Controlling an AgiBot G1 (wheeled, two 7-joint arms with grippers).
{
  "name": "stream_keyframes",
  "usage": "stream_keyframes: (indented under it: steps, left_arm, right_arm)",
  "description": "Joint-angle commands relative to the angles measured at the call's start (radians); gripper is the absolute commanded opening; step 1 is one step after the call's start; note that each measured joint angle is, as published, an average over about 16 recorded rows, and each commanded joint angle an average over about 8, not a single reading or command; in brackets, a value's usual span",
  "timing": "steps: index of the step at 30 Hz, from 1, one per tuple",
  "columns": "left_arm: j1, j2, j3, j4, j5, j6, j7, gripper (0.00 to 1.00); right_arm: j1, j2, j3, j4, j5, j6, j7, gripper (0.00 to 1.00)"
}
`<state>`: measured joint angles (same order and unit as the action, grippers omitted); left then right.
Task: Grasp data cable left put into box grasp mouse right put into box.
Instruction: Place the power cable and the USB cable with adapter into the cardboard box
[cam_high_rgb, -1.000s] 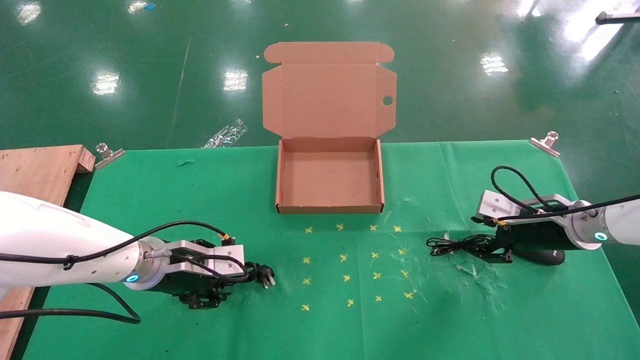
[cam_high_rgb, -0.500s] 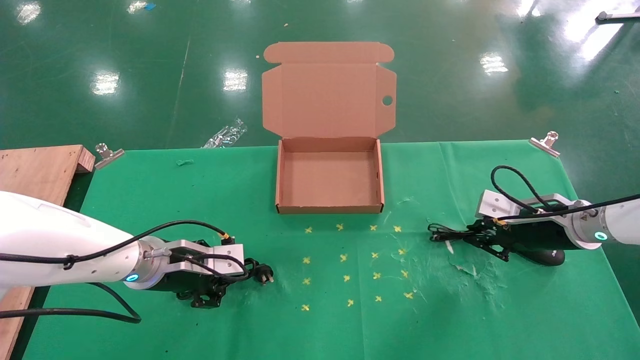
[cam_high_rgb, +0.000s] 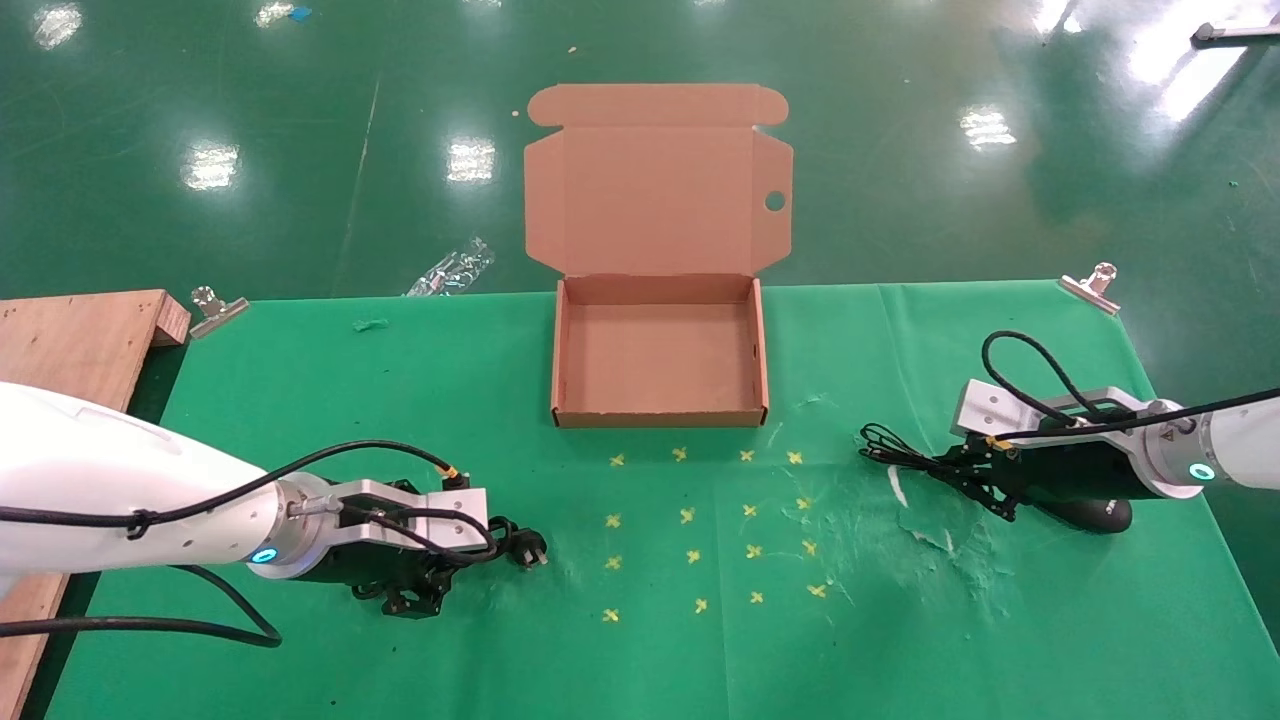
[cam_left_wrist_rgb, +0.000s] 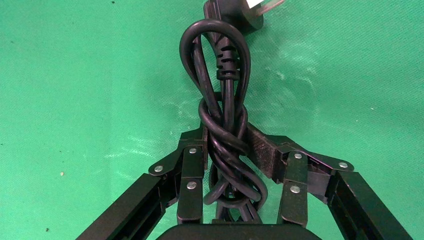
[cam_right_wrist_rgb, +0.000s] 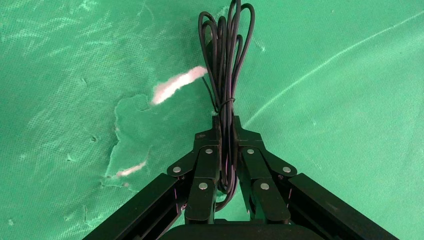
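On the green bench (cam_high_rgb: 300, 400), the right gripper (cam_high_rgb: 965, 470) is closing on the mouse (cam_high_rgb: 1100, 515) cord bundle; the box (cam_high_rgb: 660, 415) waits empty. Left wrist: fingers (cam_left_wrist_rgb: 192, 170) clamped on the power cord (cam_left_wrist_rgb: 225, 125). Right wrist: fingers (cam_right_wrist_rgb: 207, 170) pinch the thin cord.

Both arms have smooth white shells and end in a silver metal wrist block with a small glowing cyan ring light. Black cables loop over each wrist. The left gripper (cam_left_wrist_rgb: 227, 150) and the right gripper (cam_right_wrist_rgb: 227, 150) are black linkages of flat bars, joined with round silver screws.
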<state>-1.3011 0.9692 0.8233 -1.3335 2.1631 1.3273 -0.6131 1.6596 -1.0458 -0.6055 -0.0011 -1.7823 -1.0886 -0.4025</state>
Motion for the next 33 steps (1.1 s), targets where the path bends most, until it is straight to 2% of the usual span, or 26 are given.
stream_keyframes:
  steps: [1, 6, 12, 16, 19, 23, 27, 30, 33]
  left_arm:
    - [0.003, 0.003, 0.001, 0.004, 0.0, -0.002, -0.002, 0.0]
    - [-0.035, -0.011, -0.011, -0.001, -0.021, 0.016, 0.028, 0.0]
    - [-0.136, -0.021, -0.064, -0.01, -0.135, 0.065, 0.064, 0.0]
    - [-0.187, 0.023, -0.089, -0.007, -0.186, 0.065, 0.059, 0.0]
    - [-0.194, 0.093, -0.088, -0.003, -0.168, 0.014, 0.039, 0.0]
    - [-0.156, 0.226, -0.057, 0.011, -0.042, -0.131, -0.003, 0.0]
    - [-0.096, 0.347, 0.005, 0.062, 0.184, -0.337, -0.062, 0.0]
    - [-0.069, 0.394, 0.08, 0.118, 0.346, -0.501, -0.117, 0.0]
    - [-0.066, 0.405, 0.17, 0.172, 0.445, -0.64, -0.179, 0.0]
  right_arm:
    - [0.0, 0.0, 0.0, -0.001, 0.0, -0.001, 0.0, 0.0]
    - [0.05, 0.028, 0.002, 0.011, 0.003, -0.014, 0.008, 0.0]
    - [0.114, 0.053, 0.007, 0.028, 0.01, -0.017, 0.025, 0.0]
    - [0.151, 0.067, 0.009, 0.042, 0.012, -0.023, 0.031, 0.0]
    - [0.181, 0.08, 0.011, 0.057, 0.014, -0.029, 0.034, 0.0]
    - [0.228, 0.098, 0.01, 0.085, 0.012, -0.051, 0.043, 0.0]
    - [0.28, 0.115, 0.005, 0.123, 0.004, -0.097, 0.062, 0.0]
    - [0.311, 0.129, 0.0, 0.16, -0.002, -0.138, 0.082, 0.0]
    - [0.325, 0.147, -0.003, 0.204, -0.006, -0.172, 0.105, 0.0]
